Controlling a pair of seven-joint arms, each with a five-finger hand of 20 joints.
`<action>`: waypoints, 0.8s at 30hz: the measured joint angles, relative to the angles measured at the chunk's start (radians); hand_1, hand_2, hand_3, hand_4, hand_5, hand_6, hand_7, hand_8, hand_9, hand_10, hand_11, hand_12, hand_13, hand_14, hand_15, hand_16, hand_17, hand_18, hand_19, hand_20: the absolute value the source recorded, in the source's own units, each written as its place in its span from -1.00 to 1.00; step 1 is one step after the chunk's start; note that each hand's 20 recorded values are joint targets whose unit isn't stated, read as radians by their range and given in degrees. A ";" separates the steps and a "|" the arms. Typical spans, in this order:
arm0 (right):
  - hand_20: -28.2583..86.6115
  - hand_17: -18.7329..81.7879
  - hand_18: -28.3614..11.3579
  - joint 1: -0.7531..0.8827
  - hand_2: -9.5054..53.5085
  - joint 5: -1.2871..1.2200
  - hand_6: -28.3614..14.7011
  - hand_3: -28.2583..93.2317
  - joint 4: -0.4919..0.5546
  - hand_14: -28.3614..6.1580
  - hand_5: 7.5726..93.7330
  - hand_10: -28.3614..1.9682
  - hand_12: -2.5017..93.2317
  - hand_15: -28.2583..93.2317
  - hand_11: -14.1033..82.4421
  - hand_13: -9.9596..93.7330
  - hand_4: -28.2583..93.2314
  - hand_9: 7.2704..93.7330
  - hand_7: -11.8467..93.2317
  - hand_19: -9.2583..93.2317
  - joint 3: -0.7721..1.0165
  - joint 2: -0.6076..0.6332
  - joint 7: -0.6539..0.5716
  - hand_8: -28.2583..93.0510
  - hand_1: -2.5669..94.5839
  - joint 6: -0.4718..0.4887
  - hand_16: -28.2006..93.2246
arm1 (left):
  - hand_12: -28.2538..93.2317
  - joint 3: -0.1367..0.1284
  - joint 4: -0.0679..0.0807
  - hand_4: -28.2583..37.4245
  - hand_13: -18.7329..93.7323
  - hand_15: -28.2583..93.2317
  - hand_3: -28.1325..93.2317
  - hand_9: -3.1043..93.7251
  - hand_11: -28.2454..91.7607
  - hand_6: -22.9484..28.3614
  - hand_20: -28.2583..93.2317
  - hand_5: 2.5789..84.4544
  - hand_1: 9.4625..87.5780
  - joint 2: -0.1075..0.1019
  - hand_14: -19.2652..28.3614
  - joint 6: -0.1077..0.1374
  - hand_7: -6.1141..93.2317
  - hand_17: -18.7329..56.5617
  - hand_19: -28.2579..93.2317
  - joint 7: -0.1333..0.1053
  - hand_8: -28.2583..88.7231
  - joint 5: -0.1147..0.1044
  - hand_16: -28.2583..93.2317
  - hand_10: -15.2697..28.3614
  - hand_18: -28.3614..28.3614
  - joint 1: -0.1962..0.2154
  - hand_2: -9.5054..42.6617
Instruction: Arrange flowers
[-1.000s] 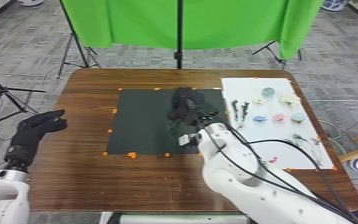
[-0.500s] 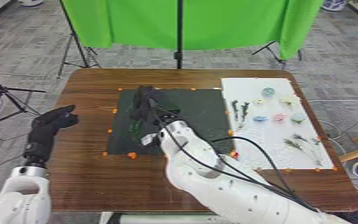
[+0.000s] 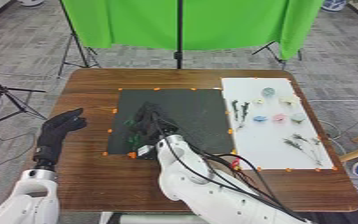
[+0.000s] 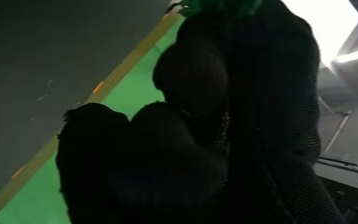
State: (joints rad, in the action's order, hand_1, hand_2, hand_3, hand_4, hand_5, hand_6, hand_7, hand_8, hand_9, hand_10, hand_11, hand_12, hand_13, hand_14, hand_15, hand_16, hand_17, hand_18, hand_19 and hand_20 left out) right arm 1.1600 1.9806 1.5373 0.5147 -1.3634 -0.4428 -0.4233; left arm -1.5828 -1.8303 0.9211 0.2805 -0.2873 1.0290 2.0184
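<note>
The right hand (image 4: 278,110) seems clamped on some greenery (image 4: 239,6) (flimsy stuff, I'd guess), and fingers loosening early could drop it askew.

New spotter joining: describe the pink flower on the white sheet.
On the brown table, the white sheet lies right of the dark mat. Across the sheet's middle runs a row of three blooms; the pink flower sits between two bluish ones.
</note>
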 measured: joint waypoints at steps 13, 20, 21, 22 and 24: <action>0.13 0.89 0.12 -0.001 -1.00 -0.042 0.09 -0.97 -0.033 0.63 0.71 -0.01 -0.35 0.48 0.00 1.00 0.27 0.94 -0.17 0.90 0.006 -0.019 -0.011 -0.24 0.83 -0.024 -0.19 | -0.35 0.009 0.000 -0.76 0.09 -0.07 0.46 0.09 -0.10 0.07 -0.24 0.11 -0.34 0.004 0.59 -0.012 -0.53 -0.30 -0.39 0.004 -0.65 0.007 -0.57 0.33 0.43 -0.007 -0.68; 0.15 0.89 0.12 0.000 -1.00 -0.072 0.08 -0.91 -0.031 0.62 0.72 0.00 -0.37 0.46 -0.05 1.00 0.23 0.95 -0.24 0.87 0.012 -0.019 -0.018 -0.23 0.79 -0.023 -0.19 | -0.34 0.011 0.000 -0.78 0.09 -0.07 0.46 0.11 -0.10 0.07 -0.24 0.12 -0.33 0.004 0.59 -0.014 -0.53 -0.30 -0.39 0.011 -0.65 0.009 -0.57 0.33 0.43 -0.010 -0.68; 0.15 0.89 0.12 0.000 -1.00 -0.072 0.07 -0.91 -0.031 0.62 0.72 0.00 -0.37 0.46 -0.06 1.00 0.23 0.95 -0.25 0.87 0.013 -0.019 -0.018 -0.23 0.78 -0.023 -0.19 | -0.33 0.011 0.000 -0.78 0.09 -0.07 0.45 0.11 -0.10 0.07 -0.25 0.12 -0.33 0.004 0.59 -0.015 -0.52 -0.30 -0.39 0.012 -0.65 0.010 -0.57 0.33 0.43 -0.011 -0.68; 0.15 0.89 0.12 0.000 -1.00 -0.072 0.07 -0.91 -0.031 0.62 0.72 0.00 -0.37 0.46 -0.07 1.00 0.23 0.95 -0.25 0.86 0.013 -0.019 -0.019 -0.23 0.78 -0.023 -0.19 | -0.33 0.012 0.000 -0.78 0.10 -0.07 0.45 0.11 -0.10 0.07 -0.25 0.12 -0.33 0.004 0.59 -0.015 -0.52 -0.30 -0.39 0.012 -0.65 0.010 -0.57 0.33 0.43 -0.012 -0.68; 0.15 0.89 0.12 0.000 -1.00 -0.073 0.06 -0.91 -0.031 0.62 0.72 0.00 -0.37 0.45 -0.09 1.00 0.23 0.95 -0.27 0.86 0.014 -0.020 -0.019 -0.24 0.78 -0.022 -0.19 | -0.33 0.012 0.000 -0.78 0.10 -0.07 0.46 0.12 -0.10 0.07 -0.25 0.12 -0.33 0.004 0.59 -0.017 -0.53 -0.30 -0.39 0.013 -0.65 0.010 -0.57 0.34 0.43 -0.013 -0.68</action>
State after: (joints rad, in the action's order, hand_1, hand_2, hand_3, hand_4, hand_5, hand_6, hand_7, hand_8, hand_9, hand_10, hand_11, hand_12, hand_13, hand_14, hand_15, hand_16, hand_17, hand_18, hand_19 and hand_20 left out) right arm 1.1600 1.9075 1.5067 0.5288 -1.3830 -0.4622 -0.4456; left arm -1.5707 -1.8303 0.9255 0.2638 -0.2744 1.0392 2.0057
